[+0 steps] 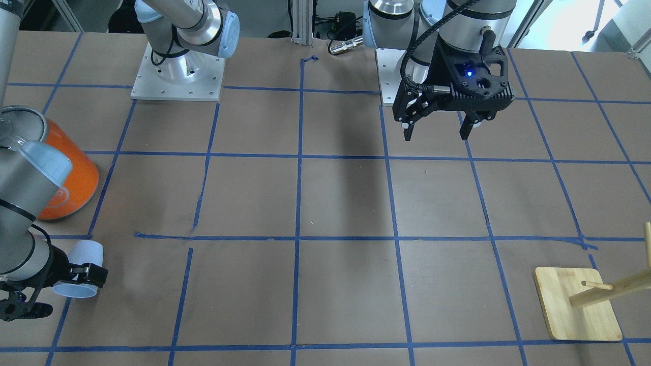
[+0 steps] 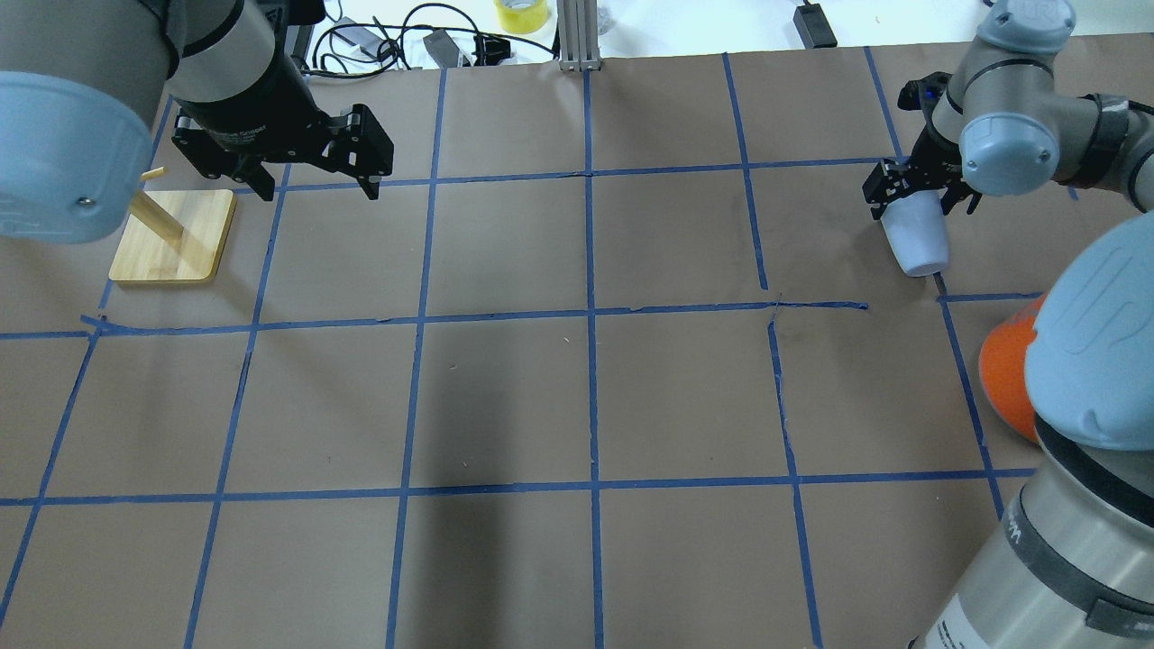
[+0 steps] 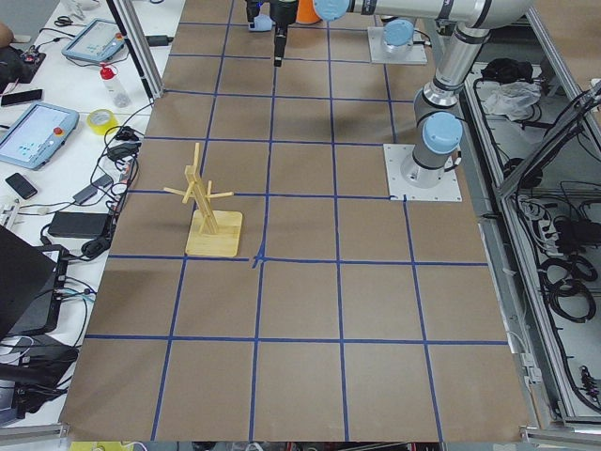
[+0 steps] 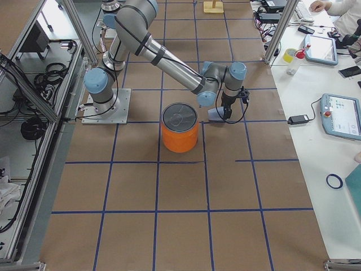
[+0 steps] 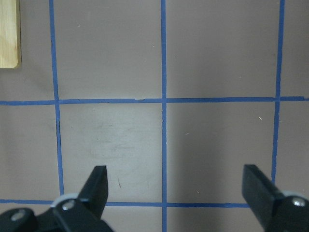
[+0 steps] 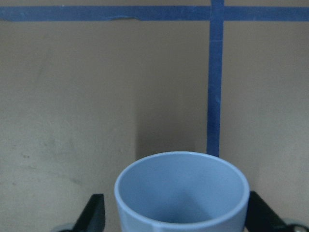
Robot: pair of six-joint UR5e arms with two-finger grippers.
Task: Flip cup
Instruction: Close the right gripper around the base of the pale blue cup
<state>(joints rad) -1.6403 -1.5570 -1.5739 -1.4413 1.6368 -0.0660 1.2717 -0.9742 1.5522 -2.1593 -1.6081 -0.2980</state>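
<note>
Where the orange can [image 1: 76,173] w/ silver lid stands, the cup [image 1: 87,253] is near it, on the side away from the robot's base. R gripper [image 1: 76,277] is open around the cup's sides. The cup is tilted, open mouth facing the wrist cam. Well apart from the can, across the table [image 1: 346,295], L gripper [image 1: 437,134] hangs w/ fingers spread wide. Farther still from the can: wooden peg stand [image 1: 564,305].
</note>
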